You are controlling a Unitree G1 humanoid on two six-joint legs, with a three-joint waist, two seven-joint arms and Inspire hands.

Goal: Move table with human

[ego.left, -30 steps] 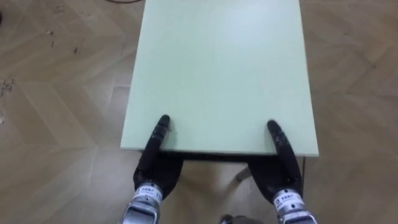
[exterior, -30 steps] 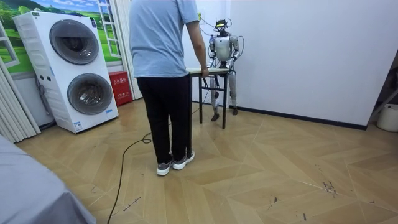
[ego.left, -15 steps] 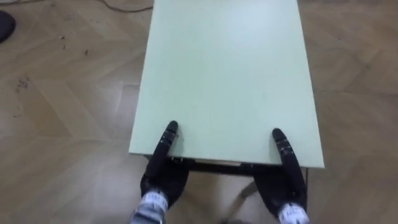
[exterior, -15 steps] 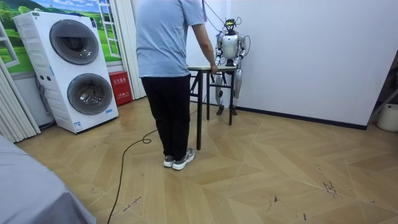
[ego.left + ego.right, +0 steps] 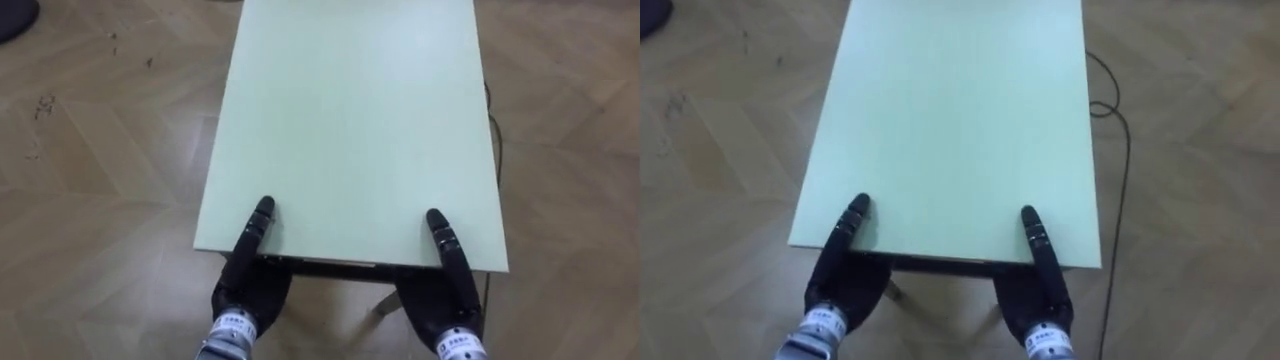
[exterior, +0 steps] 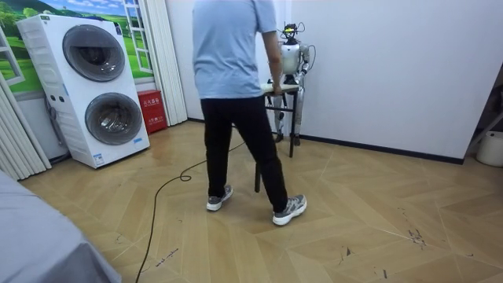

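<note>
1. The pale green rectangular-topped bench (image 5: 350,120) is held between the robot and a person in a light blue shirt and dark trousers (image 6: 236,79). It is close to the white wall (image 6: 377,63), above the wooden herringbone floor (image 5: 90,200).
2. The left hand (image 5: 245,285) and the right hand (image 5: 445,290) grip the near edge, one towards each corner. Each lays one straight digit on the top. The remaining fingers go under the board, so I cannot tell how tightly they close.
3. The step in hand looks like carrying the bench in step with the person, who holds the far end.
4. To do it well, keep both hands level so the top stays flat, and match the person's pace so the edge is neither pushed nor dragged out of the grip.
5. Steps should be short, so the bench legs stay clear of the robot's own.
6. Half a second ago the person stood with feet close together. Now they are in a wide stride toward the room view's right, and the bench has shifted that way with them.
7. The hands sit at the same spots on the edge as before. The floor pattern beneath has slid, which is the camera's own motion.
</note>
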